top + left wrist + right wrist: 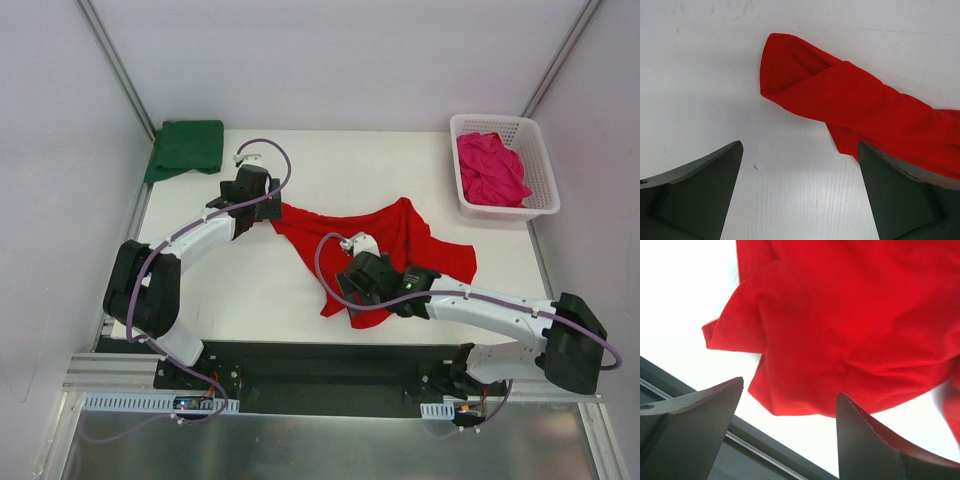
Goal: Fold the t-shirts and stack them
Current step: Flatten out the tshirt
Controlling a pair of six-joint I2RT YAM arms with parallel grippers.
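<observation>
No readable text, label, brand, number or sign shows in any view.

1. The left arm (195,238) rises from its base, folds at the elbow and stretches forward and rightward.
2. The left gripper (270,206) (799,149) points downward, its jaws spread fully apart.
3. The right arm (500,312) lies low, extended leftward from its base.
4. The right gripper (352,292) (790,388) tilts downward, jaws standing wide, slightly narrower than the left's.
</observation>
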